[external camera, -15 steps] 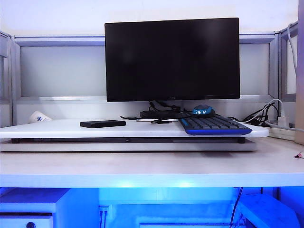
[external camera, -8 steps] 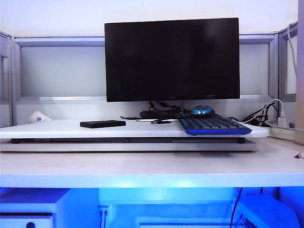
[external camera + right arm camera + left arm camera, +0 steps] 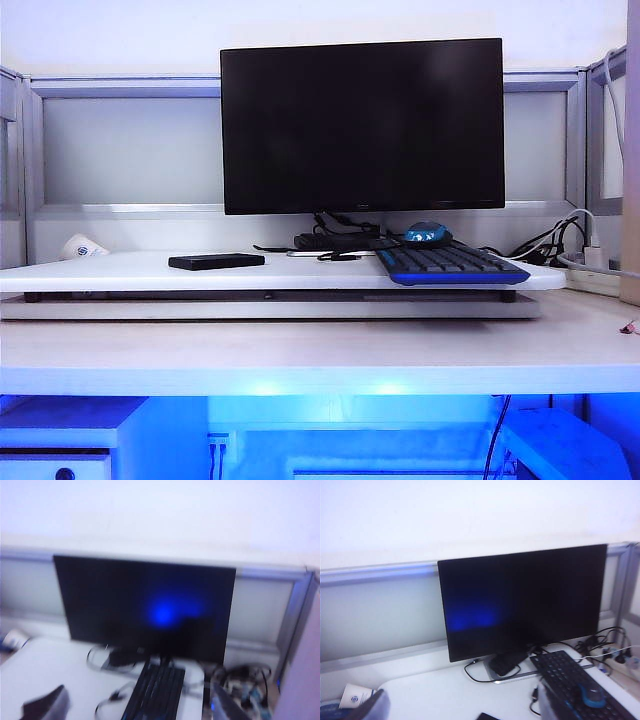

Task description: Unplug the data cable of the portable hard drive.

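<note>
I see the drive (image 3: pixel 216 261) near the bench's (image 3: pixel 120 270) left front edge. Left gripper (image 3: pixel 457 707) and right gripper (image 3: pixel 135 705) both spread, empty, above it.

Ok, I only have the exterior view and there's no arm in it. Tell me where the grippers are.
Observer: Left gripper hangs high, facing the monitor, jaws apart, nothing between them.
Operator: Now the right one.
Observer: Right gripper is also high, aimed at the monitor, open and empty; its view is blurred.
Operator: Check the drive's plug.
Observer: Cannot tell. Only a corner of the drive shows in the left wrist view, and the plug end is out of frame.
</note>
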You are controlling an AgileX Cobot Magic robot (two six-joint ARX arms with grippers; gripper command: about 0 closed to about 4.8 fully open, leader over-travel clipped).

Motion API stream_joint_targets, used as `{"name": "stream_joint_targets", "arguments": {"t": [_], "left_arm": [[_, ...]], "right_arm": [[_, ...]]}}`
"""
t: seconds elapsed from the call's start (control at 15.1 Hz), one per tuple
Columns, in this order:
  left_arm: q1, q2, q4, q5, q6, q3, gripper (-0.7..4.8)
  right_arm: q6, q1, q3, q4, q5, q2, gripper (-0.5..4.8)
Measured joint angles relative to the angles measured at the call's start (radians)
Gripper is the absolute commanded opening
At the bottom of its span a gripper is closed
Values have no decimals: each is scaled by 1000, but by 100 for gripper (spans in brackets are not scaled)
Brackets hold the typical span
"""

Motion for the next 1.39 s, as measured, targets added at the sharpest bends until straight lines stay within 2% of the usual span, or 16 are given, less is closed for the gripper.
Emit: {"name": "stream_joint_targets", "arguments": {"t": [0.2, 0.4, 0.79, 0.86, 0.93, 1.13, 1.19, 1.32, 1.39], "left_arm": [[0, -123, -113, -1, -10, 0, 395], [0, -214, -208, -5, -10, 0, 395], [0, -415, -533, -8, -8, -14, 388], [0, -490, -560, -8, -11, -56, 347], [0, -559, -577, -10, -11, -97, 334], [0, -795, -594, -28, -23, -253, 335], [0, -892, -632, -27, -35, -355, 335], [0, -886, -733, -34, -37, -388, 335], [0, -891, -741, -37, -37, -426, 335]], "right_arm": [[3, 0, -140, -40, 0, -159, 332], [23, 0, -291, -39, 0, -322, 332], [56, 0, -566, -60, 1, -625, 332], [60, 0, -611, -60, 0, -677, 332], [60, 0, -653, -64, 0, -716, 332], [66, 0, -737, -73, -1, -789, 333], [82, 0, -799, -63, -2, -816, 333], [99, 0, -888, -56, -40, -829, 332], [134, 0, -946, -52, -70, -850, 332]]}}
